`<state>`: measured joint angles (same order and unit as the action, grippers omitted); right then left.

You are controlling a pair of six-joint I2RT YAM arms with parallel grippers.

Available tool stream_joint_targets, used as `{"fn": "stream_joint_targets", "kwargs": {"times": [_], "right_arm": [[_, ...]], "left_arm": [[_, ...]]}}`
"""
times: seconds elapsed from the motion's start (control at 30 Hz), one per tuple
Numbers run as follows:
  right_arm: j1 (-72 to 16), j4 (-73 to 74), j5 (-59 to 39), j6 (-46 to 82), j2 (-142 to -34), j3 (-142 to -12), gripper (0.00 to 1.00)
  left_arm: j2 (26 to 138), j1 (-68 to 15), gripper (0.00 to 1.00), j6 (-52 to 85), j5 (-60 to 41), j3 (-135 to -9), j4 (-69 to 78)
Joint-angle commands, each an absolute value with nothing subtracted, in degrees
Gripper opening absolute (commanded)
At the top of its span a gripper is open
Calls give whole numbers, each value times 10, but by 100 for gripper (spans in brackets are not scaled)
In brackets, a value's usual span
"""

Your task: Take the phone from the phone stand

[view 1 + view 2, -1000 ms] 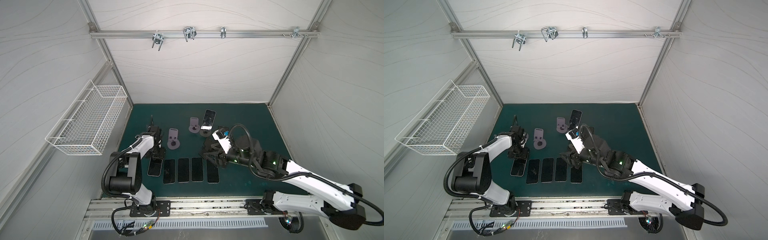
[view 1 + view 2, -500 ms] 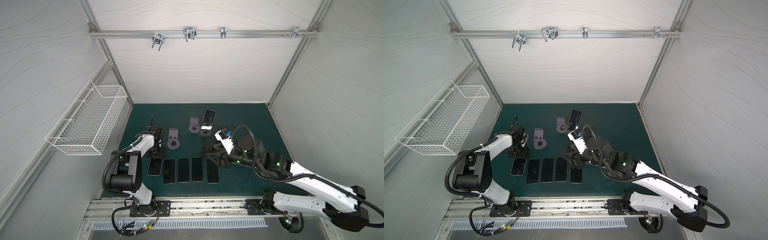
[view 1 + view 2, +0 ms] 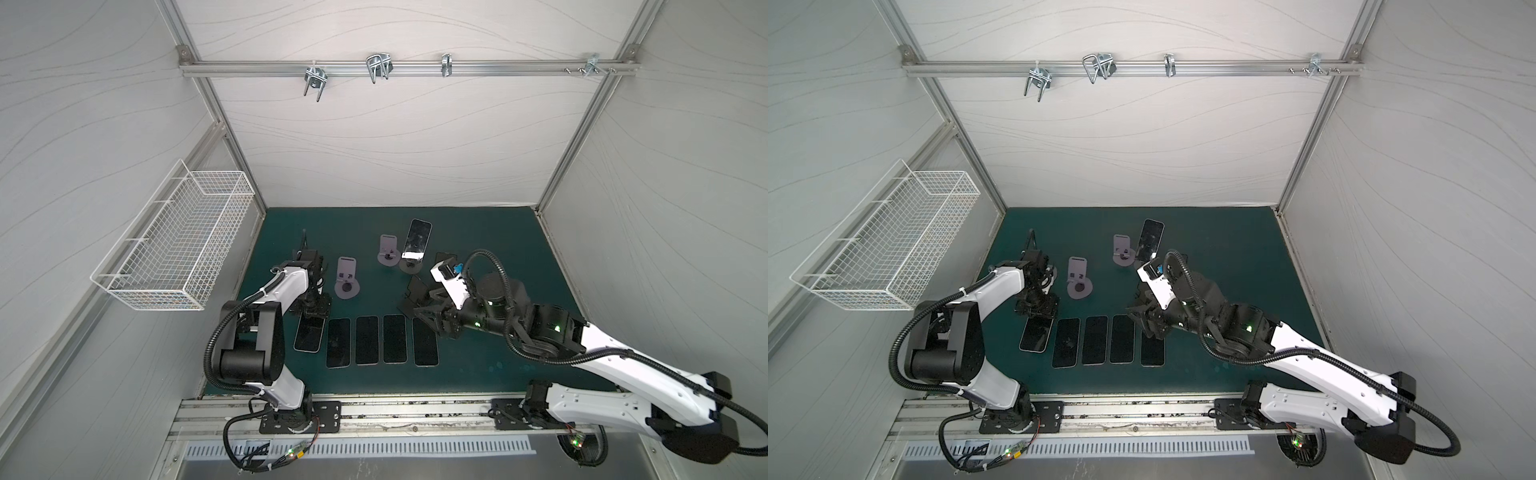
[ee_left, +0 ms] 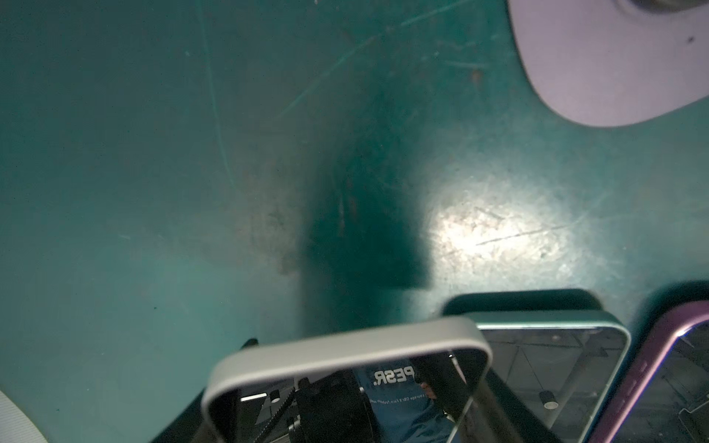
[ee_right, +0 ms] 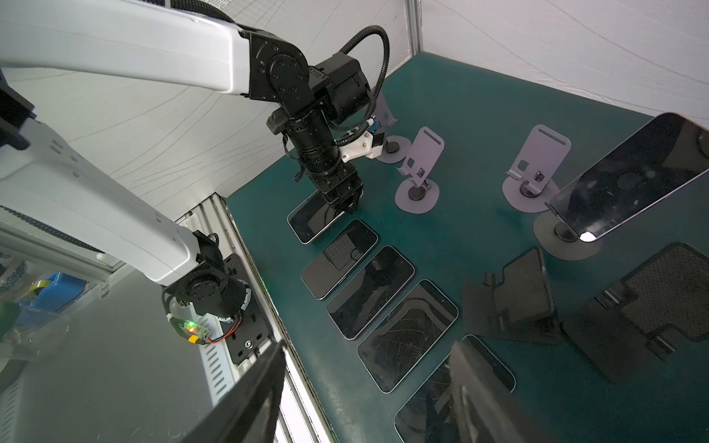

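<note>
One dark phone (image 3: 417,241) (image 3: 1150,239) (image 5: 629,180) leans upright on a grey phone stand (image 3: 411,267) (image 5: 564,239) at the back middle of the green mat. My left gripper (image 3: 311,309) (image 3: 1036,309) (image 5: 343,201) (image 4: 345,406) points down, shut across the far end of a silver-edged phone (image 3: 308,334) (image 4: 345,345) (image 5: 312,220), the leftmost of a flat row. My right gripper (image 3: 432,320) (image 3: 1144,320) (image 5: 368,349) is open and empty, low over the far end of the rightmost flat phone (image 3: 426,345) (image 5: 452,387).
Several phones (image 3: 365,338) lie side by side near the front. Three empty lilac stands (image 3: 347,278) (image 3: 388,251) and two black folding stands (image 5: 514,299) (image 5: 652,307) stand behind the row. A wire basket (image 3: 178,241) hangs on the left wall.
The right arm has shifted slightly to the right over the row's right end. The left arm and the phones have not visibly moved.
</note>
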<state>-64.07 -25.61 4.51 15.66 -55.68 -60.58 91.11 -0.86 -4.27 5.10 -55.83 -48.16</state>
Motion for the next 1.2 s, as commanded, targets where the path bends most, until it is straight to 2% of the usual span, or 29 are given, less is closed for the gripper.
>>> {"fn": "stream_joint_targets", "kwargs": {"times": [0.0,0.37,1.17], "right_arm": [[-638,-265,60,168,-538,-607,69],[-638,-269,76,177,-527,-605,69],[-639,-289,56,200,-551,-657,69]], "left_arm": [[901,-6,72,-53,48,-581,-504],[903,-6,77,-53,42,-584,-508],[893,-7,81,-55,38,-581,-504]]}}
